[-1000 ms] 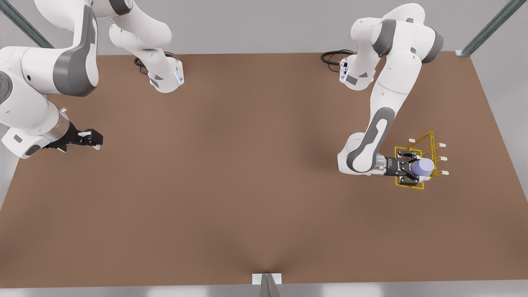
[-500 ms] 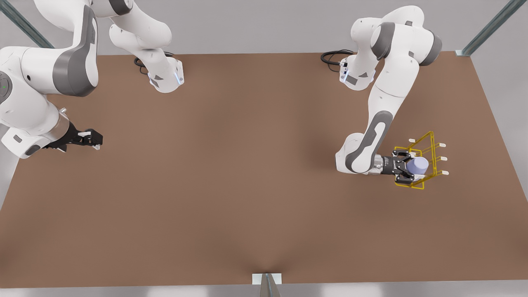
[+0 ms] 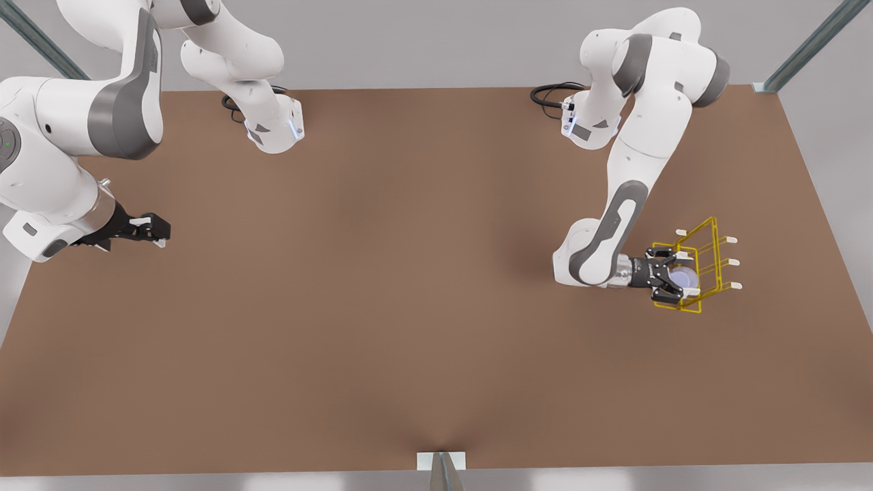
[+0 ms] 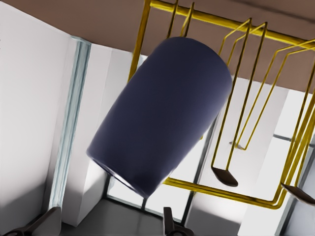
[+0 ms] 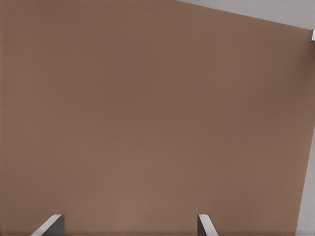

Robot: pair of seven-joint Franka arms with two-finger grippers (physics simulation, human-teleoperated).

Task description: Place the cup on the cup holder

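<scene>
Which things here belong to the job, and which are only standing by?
Job:
- small lavender-blue tapered cup
- thin yellow wire-frame cup holder
- left gripper, open around the cup

Standing by:
- right gripper, waiting, open
- brown table

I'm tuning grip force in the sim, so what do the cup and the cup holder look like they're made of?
The cup looks like matte plastic or glazed ceramic: one even lavender-blue colour, smooth, no sharp glints; the render leaves it open. The cup holder looks like thin coated metal wire: slim yellow rods bent into rectangular frames, with pale tips on its pegs.
</scene>
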